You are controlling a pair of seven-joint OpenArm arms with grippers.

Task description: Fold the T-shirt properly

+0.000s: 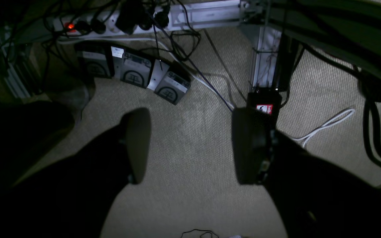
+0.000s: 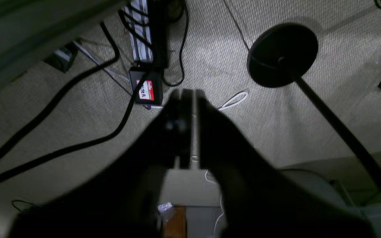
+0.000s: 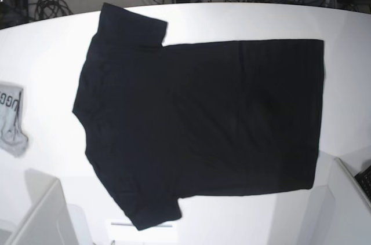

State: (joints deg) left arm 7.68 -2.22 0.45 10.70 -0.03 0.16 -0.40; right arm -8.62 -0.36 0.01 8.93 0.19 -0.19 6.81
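The black T-shirt (image 3: 203,117) lies spread flat on the white table (image 3: 46,54), plain side up. Its neck points left and its hem right. One sleeve points to the far edge and the other to the near edge. No print shows. My left gripper (image 1: 193,147) is open and empty, and its view shows only the carpeted floor beyond the table. My right gripper (image 2: 187,99) is shut with nothing between its fingers, also over the floor. Both grippers show at the top edge of the base view and neither touches the shirt.
A small grey garment with dark lettering (image 3: 11,117) lies at the table's left edge. Pale arm parts stand at the near left (image 3: 40,216) and near right (image 3: 348,204) corners. On the floor are foot pedals (image 1: 134,71), a power strip (image 1: 88,26), cables and a round black stand base (image 2: 283,54).
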